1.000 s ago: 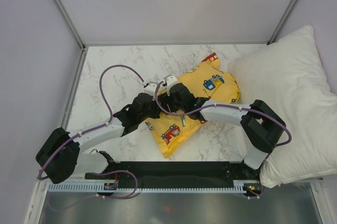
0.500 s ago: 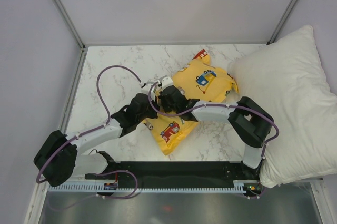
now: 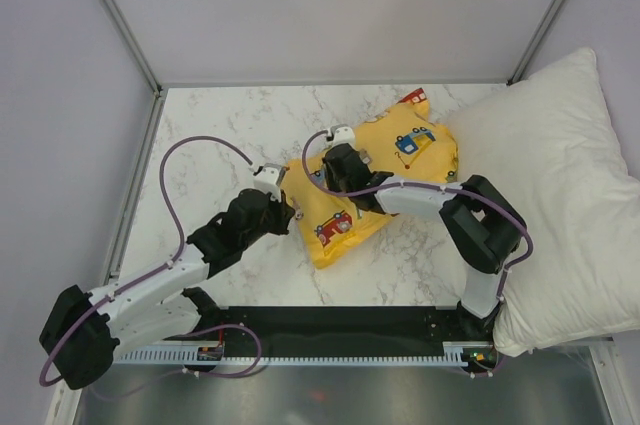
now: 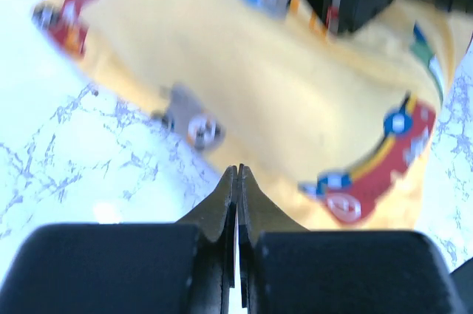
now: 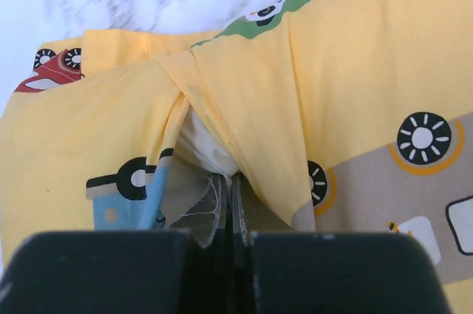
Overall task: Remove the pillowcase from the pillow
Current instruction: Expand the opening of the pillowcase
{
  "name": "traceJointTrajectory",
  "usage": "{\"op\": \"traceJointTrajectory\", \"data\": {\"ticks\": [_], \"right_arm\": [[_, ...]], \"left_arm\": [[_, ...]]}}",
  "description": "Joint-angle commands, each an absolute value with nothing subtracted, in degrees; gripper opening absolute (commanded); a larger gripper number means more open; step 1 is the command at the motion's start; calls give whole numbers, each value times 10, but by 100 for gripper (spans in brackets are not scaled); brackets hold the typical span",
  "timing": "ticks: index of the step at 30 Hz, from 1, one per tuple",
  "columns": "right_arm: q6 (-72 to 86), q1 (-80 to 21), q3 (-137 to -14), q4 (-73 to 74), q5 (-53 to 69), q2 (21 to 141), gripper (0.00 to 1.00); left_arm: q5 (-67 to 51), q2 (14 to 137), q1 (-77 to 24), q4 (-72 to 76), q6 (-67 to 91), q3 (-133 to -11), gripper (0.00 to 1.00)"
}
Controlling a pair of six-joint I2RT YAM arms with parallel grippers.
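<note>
Left jaws: the left gripper [image 4: 238, 173] is pressing its fingers together with only a hairline slit between them, its tips sitting right at the pillowcase [image 3: 345, 235] edge. No hem is caught.
Right jaws: the right gripper [image 5: 228, 181] is pinching shut where the cream pillow [image 5: 203, 144] is peeking through a slit in the yellow folds, and it appears to be holding that cream cloth.
Where the case is lying: on the marble table [image 3: 230, 135], mid-right, its far end just beside the big white pillow [image 3: 560, 185].
Long axis: it is running diagonally from near-left to far-right.
Direction from the jaws: the case is lying to the right of the left tips, while the right gripper is resting on top of it at its far-left part.
Nearer arm: only the right one is touching it, and it is sitting at the opening.
Judgement: stripping is likely calling for opposite pulls.
</note>
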State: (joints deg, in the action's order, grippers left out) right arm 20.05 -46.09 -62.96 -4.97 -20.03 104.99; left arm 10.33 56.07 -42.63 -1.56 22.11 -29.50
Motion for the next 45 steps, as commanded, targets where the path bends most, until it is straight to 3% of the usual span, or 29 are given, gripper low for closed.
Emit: {"op": "traceJointTrajectory", "data": {"ticks": [1,7,14,16,17,20,23,30,31,34,35,45], "right_arm": [[178,-395,-615,71,-316,1096,0],[192,-388,-603,48,-266,1075,0],[259,-467,-612,40,-289,1044,0],[277,-479,-620,40,-293,1045,0],[280,-488,-624,40,-293,1046,0],[291,-503,-629,39,-298,1044,0],[297,-515,-627,40,-316,1041,0],[303,-518,-618,36,-316,1026,0],[301,-519,-616,35,-316,1022,0],[299,-521,-605,36,-322,1008,0],[295,-521,-597,39,-327,1001,0],[286,-527,-523,78,-323,930,0]], "left_arm": [[112,540,-430,-67,229,-288,2],[90,555,-430,-63,238,-307,2],[28,584,-442,-4,302,-360,3],[32,589,-445,-3,321,-359,17],[34,596,-444,18,328,-356,31],[38,627,-444,18,337,-355,50],[20,662,-445,18,359,-355,62],[-26,716,-449,52,388,-345,75],[-28,722,-448,59,389,-343,73],[-7,750,-447,58,386,-345,27],[-2,754,-446,53,381,-345,4],[25,765,-320,11,345,-373,2]]}}
